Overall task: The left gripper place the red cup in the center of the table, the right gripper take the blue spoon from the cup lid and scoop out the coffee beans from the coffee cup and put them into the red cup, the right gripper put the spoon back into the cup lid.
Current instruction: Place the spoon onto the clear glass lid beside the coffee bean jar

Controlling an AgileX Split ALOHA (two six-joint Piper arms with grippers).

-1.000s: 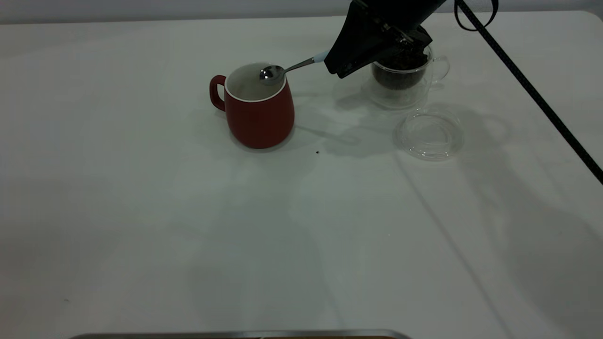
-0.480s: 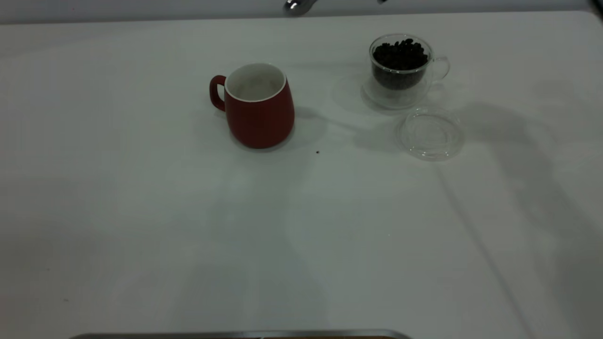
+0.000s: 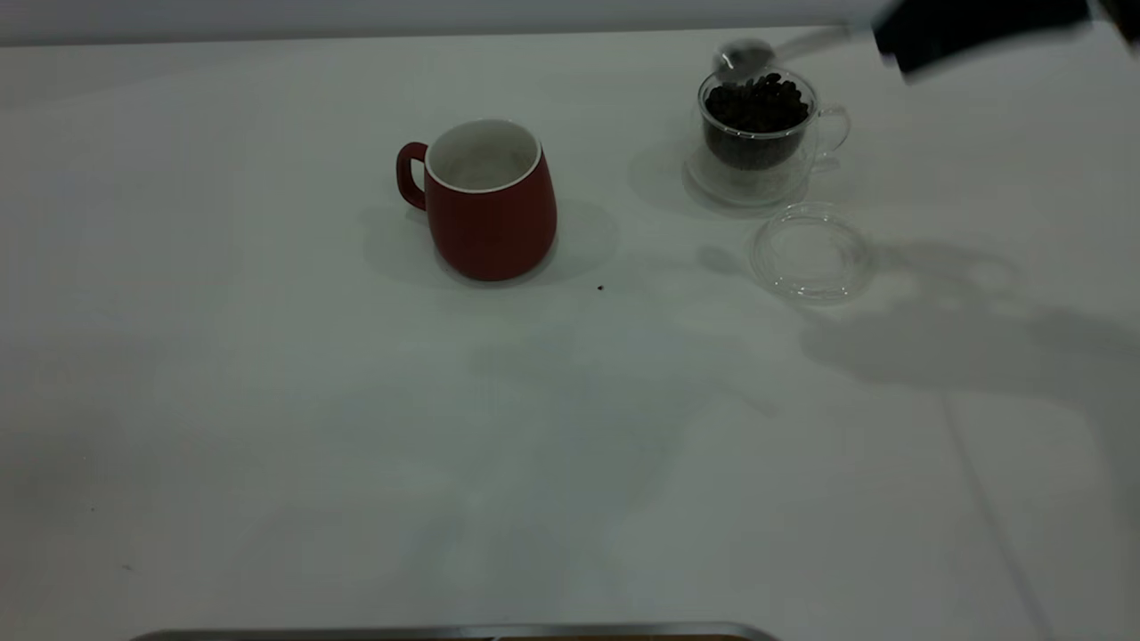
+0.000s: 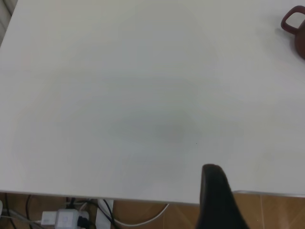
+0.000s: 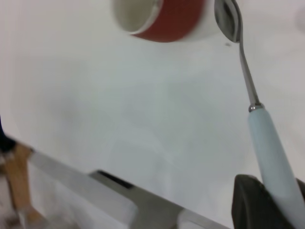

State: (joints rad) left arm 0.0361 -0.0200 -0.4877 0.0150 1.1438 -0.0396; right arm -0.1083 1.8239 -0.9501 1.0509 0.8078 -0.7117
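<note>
Cups: one red cup (image 3: 488, 203), one coffee cup (image 3: 757, 133).

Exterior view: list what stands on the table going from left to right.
red cup → coffee cup holding the coffee beans → cup lid

Open gap betw. red cup (image 3: 488, 205) & coffee cup (image 3: 759, 133).

A white power strip (image 4: 59, 218) and cables (image 4: 143, 220) lie on the floor
</note>
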